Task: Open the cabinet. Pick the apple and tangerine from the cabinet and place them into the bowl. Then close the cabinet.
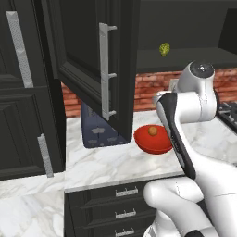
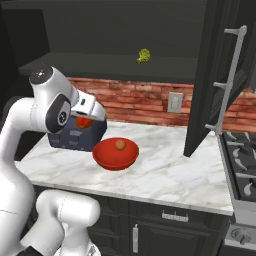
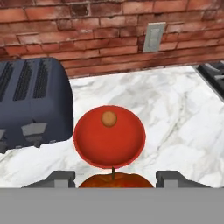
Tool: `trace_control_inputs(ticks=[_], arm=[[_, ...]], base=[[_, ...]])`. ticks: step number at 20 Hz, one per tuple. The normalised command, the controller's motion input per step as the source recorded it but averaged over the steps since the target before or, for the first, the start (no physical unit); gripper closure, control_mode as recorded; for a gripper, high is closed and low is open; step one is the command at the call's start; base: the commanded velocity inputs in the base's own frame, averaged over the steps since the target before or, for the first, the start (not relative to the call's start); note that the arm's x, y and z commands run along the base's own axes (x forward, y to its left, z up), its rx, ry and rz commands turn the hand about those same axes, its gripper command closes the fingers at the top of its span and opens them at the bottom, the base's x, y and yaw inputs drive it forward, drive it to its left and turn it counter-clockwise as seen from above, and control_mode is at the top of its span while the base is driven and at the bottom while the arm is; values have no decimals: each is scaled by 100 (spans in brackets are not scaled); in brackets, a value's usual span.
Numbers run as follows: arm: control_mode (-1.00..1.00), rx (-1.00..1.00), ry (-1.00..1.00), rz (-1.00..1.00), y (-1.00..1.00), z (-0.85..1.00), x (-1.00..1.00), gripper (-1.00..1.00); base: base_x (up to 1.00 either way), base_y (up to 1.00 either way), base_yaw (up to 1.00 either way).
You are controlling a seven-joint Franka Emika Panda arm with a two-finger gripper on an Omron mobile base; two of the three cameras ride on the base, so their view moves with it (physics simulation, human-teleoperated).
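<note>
Marble counter (image 3: pixel 175 118) against brick wall (image 3: pixel 87 26); gripper (image 3: pixel 114 180) clamped on apple (image 3: pixel 114 180), above bowl (image 3: pixel 92 144) holding tangerine (image 3: pixel 109 118)

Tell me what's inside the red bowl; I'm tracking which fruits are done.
The bowl holds only the tangerine. The apple is clamped in the end effector; its lower part is hidden.
</note>
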Motion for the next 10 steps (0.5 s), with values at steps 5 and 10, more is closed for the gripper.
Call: trace_control_inputs(ticks=[5, 10], arm=[[-100, 0, 0, 3, -12, -25, 53, 100], [-100, 0, 5, 2, -2, -62, 53, 100]], base=[[0, 0, 0], [0, 0, 0]])
